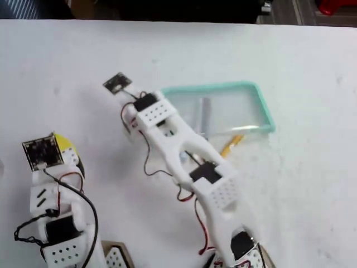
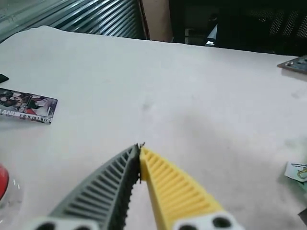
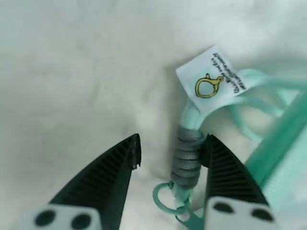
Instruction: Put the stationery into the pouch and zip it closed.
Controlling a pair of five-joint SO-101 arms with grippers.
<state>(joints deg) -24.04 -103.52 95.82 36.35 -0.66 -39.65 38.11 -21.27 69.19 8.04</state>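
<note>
Pouch [image 1: 240, 109] is laid on the desk [image 1: 301, 184]; right hand [image 3: 172, 143] is spread around its grey pull [image 3: 188, 160], left hand [image 2: 139, 151] is pinched together.

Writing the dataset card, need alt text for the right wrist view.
The right hand, open, straddles the grey ribbed pull on the cord of the mint pouch. A white tag lies further along the cord, on the white table.
</note>
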